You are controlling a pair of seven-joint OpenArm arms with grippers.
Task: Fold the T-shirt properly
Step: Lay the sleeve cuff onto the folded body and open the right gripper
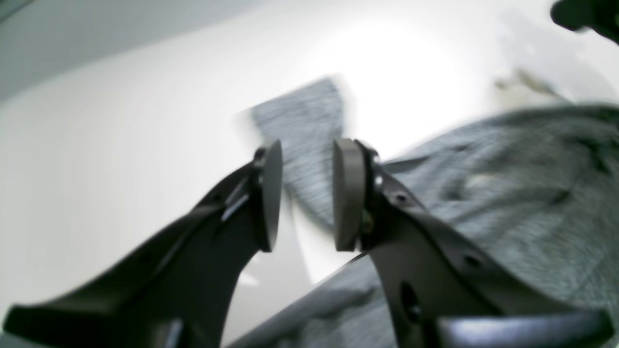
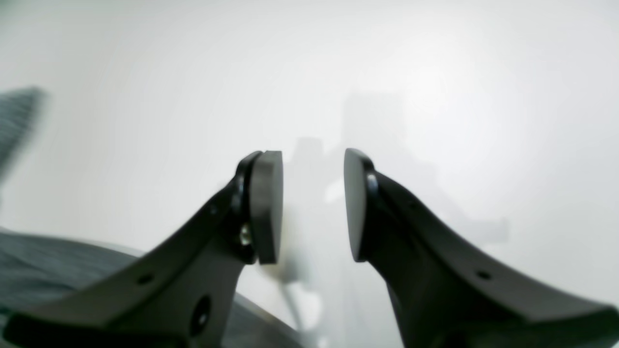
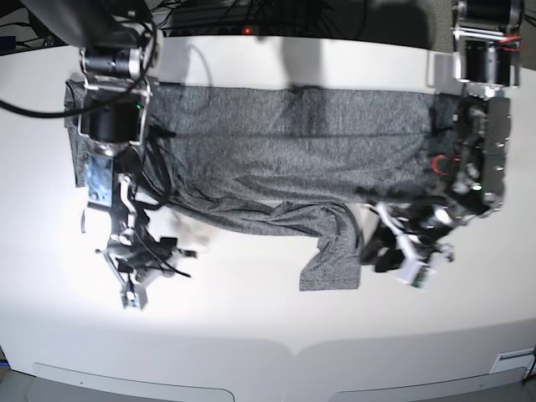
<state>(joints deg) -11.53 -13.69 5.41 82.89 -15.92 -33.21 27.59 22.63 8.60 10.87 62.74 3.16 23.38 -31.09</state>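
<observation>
The heather-grey T-shirt (image 3: 285, 134) lies spread across the back of the white table (image 3: 251, 335). One sleeve (image 3: 331, 255) trails toward the front. My left gripper (image 3: 377, 249) is open, just right of that sleeve's end. In the left wrist view the gripper (image 1: 307, 193) is open. The sleeve end (image 1: 304, 125) shows through the gap, and the shirt body (image 1: 508, 193) is to the right. My right gripper (image 3: 138, 280) is open and empty over bare table, in front of the shirt's left end. In the right wrist view the gripper (image 2: 312, 205) is open, with grey fabric (image 2: 48, 266) at lower left.
Cables (image 3: 251, 17) run along the table's back edge. The arm bases stand at the back left (image 3: 113, 59) and back right (image 3: 484, 50). The table's front edge (image 3: 268, 364) curves below. A dark blurred shape (image 1: 585, 14) is in the top right of the left wrist view.
</observation>
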